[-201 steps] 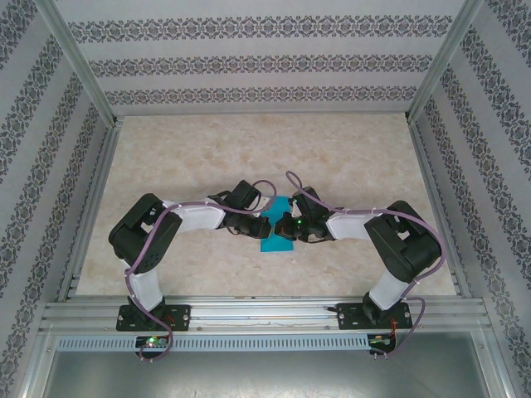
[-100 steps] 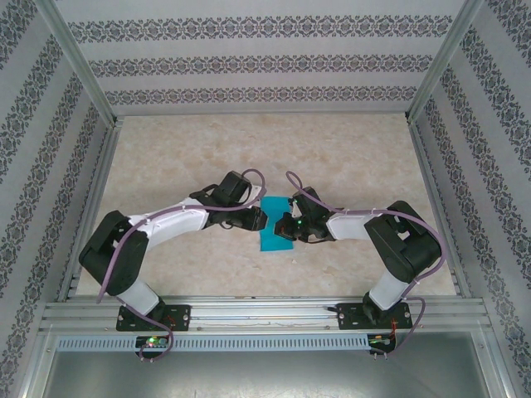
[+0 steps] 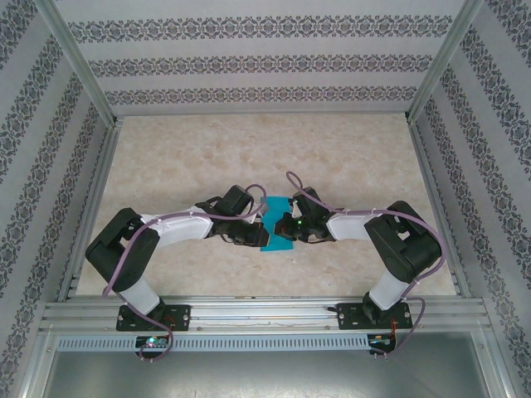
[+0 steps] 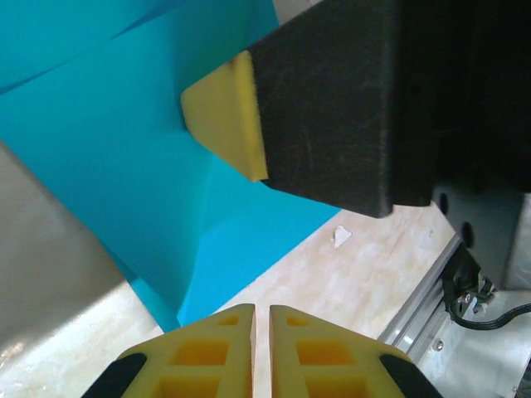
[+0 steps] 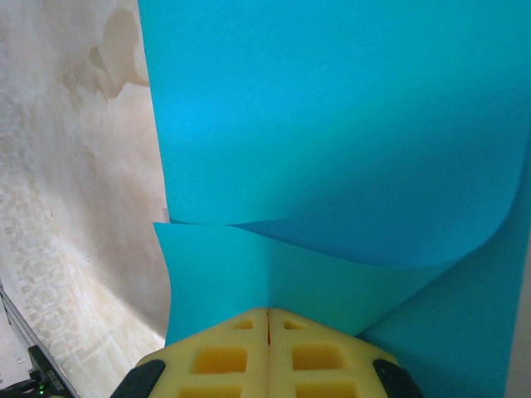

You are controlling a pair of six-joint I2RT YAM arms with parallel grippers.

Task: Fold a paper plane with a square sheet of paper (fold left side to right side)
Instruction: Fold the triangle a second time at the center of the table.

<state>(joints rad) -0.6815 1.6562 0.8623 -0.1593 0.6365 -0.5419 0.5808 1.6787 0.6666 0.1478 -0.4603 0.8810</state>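
Note:
The square sheet of paper (image 3: 278, 242) is teal and lies mid-table between both grippers, partly folded, with one flap curling up over a lower layer (image 5: 332, 108). My right gripper (image 3: 283, 225) is shut, and its tips (image 5: 267, 310) sit on the lower layer right at a straight crease. In the left wrist view its yellow fingertip (image 4: 220, 112) presses on the paper (image 4: 108, 166). My left gripper (image 3: 260, 234) is at the sheet's left near corner. Its fingers (image 4: 262, 308) are shut to a thin slit, with nothing between them, just off the paper's edge.
The marble-patterned table (image 3: 249, 149) is boxed in by patterned walls and metal posts. An aluminium rail (image 4: 431, 290) runs along the near edge close to the left gripper. A small white fleck (image 4: 340, 236) lies on the table beside the paper.
The left arm's elbow swung out to the left and partly back. Its gripper shifted a little toward the near edge of the paper. The right arm stayed put.

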